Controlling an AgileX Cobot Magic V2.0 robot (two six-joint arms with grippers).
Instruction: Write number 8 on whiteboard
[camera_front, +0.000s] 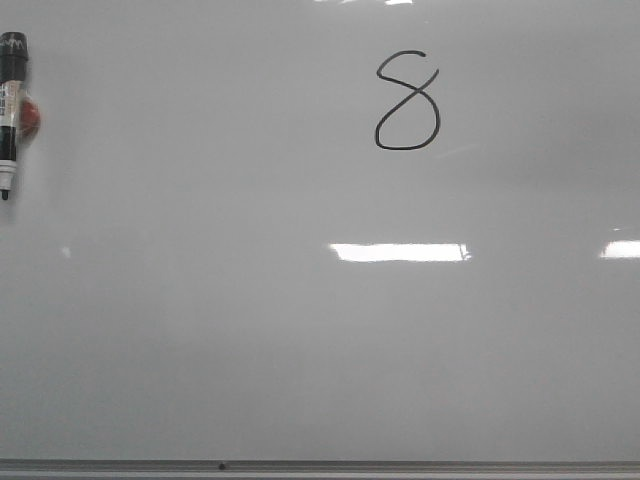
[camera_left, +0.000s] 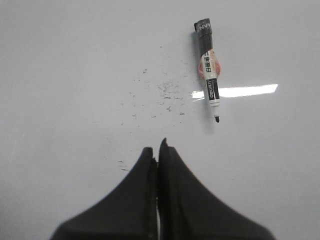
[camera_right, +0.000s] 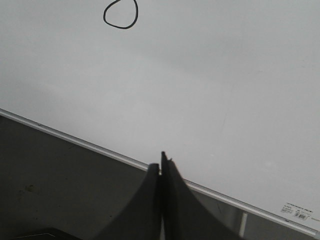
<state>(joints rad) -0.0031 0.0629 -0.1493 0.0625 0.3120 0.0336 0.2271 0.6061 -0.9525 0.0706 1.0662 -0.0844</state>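
A thin black number 8 (camera_front: 406, 102) is drawn on the whiteboard (camera_front: 300, 340), upper middle-right in the front view. Its bottom loop (camera_right: 120, 13) shows in the right wrist view. A black marker (camera_front: 11, 112) with a white label lies on the board at the far left, tip uncapped; it also shows in the left wrist view (camera_left: 208, 70). My left gripper (camera_left: 158, 148) is shut and empty, short of the marker. My right gripper (camera_right: 160, 162) is shut and empty, over the board's frame (camera_right: 100, 150). Neither gripper shows in the front view.
The board's grey metal bottom frame (camera_front: 320, 466) runs along the near edge. Faint ink smudges (camera_left: 162, 92) lie beside the marker. Light reflections (camera_front: 398, 252) glare on the board. Dark surface (camera_right: 60, 185) lies beyond the frame. A small label (camera_right: 299, 212) sits at the board's corner.
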